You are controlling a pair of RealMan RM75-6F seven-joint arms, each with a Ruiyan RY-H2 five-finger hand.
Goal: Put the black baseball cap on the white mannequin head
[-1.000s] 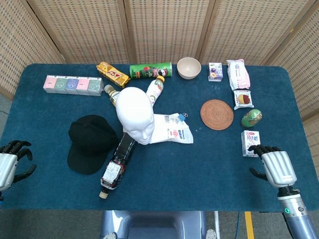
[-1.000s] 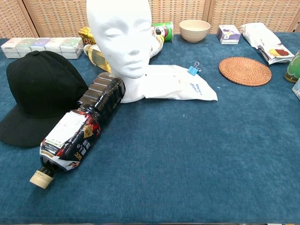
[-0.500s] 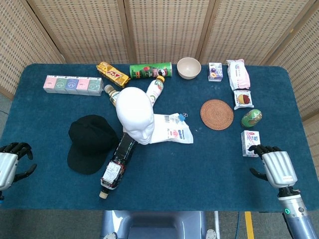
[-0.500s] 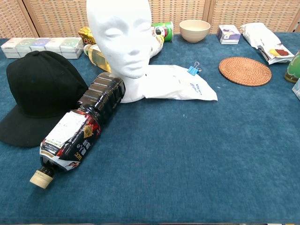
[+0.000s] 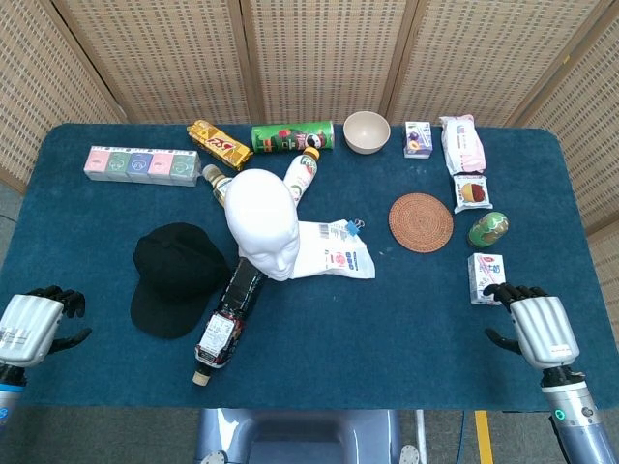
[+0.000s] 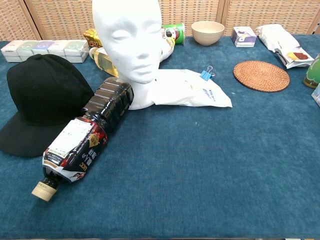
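Observation:
The black baseball cap (image 5: pixel 176 278) lies flat on the blue table, brim toward the front; in the chest view the cap (image 6: pixel 44 100) sits at the left. The white mannequin head (image 5: pixel 263 224) stands bare just right of it, facing forward (image 6: pixel 129 37). My left hand (image 5: pixel 35 324) hovers at the front left corner, well left of the cap, fingers curled a little and holding nothing. My right hand (image 5: pixel 537 324) is near the front right edge, also without anything in it. Neither hand shows in the chest view.
A dark drink bottle (image 5: pixel 228 316) lies against the mannequin's base beside the cap. A white pouch (image 5: pixel 335 249) lies right of the head. Round woven coaster (image 5: pixel 421 222), bowl (image 5: pixel 367 131), chips can (image 5: pixel 292 136), snack boxes and packets line the back and right side.
My left hand has moved a little to the right and down. The right hand, cap and mannequin head have stayed put.

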